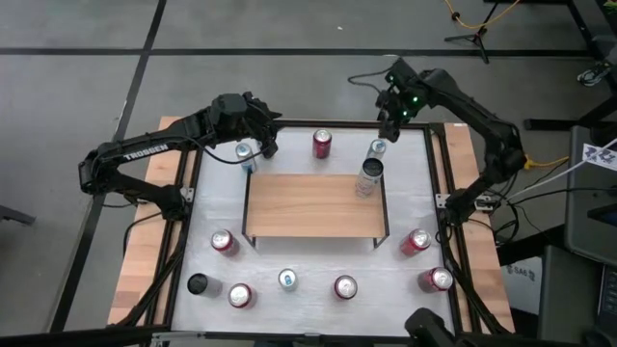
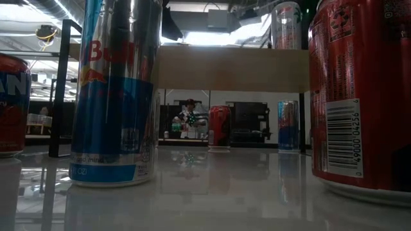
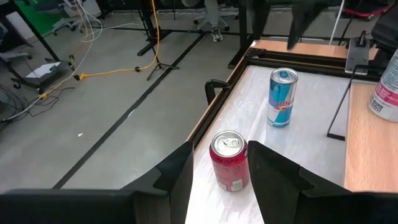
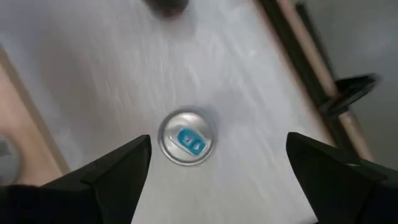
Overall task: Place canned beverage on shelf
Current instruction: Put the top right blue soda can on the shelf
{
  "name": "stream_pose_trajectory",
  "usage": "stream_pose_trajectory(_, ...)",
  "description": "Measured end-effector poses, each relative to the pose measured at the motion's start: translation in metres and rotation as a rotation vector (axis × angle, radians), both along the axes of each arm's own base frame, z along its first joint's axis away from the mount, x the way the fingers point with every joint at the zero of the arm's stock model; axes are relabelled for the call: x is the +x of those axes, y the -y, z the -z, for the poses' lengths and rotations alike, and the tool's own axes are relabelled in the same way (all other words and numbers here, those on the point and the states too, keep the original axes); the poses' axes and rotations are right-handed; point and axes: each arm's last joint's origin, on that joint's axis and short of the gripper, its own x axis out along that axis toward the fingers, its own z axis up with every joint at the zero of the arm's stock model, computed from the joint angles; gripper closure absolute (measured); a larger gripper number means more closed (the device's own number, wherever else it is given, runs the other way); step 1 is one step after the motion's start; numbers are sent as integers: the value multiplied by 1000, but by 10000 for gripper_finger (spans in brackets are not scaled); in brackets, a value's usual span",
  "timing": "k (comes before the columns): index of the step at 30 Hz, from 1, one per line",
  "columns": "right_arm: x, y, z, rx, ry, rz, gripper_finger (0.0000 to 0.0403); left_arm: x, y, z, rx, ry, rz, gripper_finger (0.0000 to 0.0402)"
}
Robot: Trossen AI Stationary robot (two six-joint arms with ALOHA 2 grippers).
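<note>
Backlit low view; right wrist view blurred.

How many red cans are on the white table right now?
6. In the high view: one red can above the shelf, one by its lower-left corner, one by its lower-right, three along the bottom edge. The shelf's top may hide more.
</note>
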Motion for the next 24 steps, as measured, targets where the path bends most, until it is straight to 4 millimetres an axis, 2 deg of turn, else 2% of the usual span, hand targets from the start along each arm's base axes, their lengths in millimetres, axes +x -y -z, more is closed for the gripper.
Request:
stream_pose_trajectory(5,1,0,32,17,-28,-28,36,0,0,0,-1,1,-1,258)
stream_pose_trajectory(9,8,-2,46,-15,-21,-50,36,0,0,0,-4,3,-2,258)
stream_pose_trajectory(24,20,-12,47,-70,-35,-101,36,0,0,0,-24,16,-12,258)
